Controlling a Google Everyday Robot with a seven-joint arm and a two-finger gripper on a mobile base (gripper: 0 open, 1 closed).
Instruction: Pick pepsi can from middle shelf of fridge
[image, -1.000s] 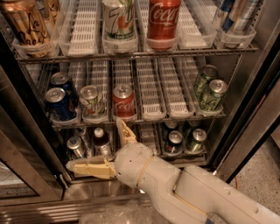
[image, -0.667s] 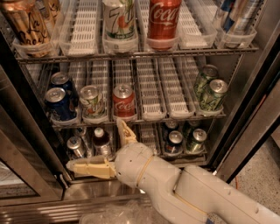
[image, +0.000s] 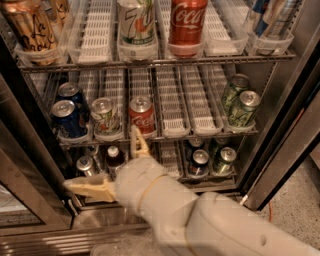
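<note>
a straight reach could catch the red can just above the upper finger instead of the pepsi can, up and left of the gripper on the middle shelf; the gripper sits below that shelf, fingers wide apart, holding nothing

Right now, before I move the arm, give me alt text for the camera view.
The pincer is open and empty in front of the fridge, just under the middle shelf. On that shelf's left side stand two pepsi cans, then a white-and-green can and a red Coca-Cola can.
</note>
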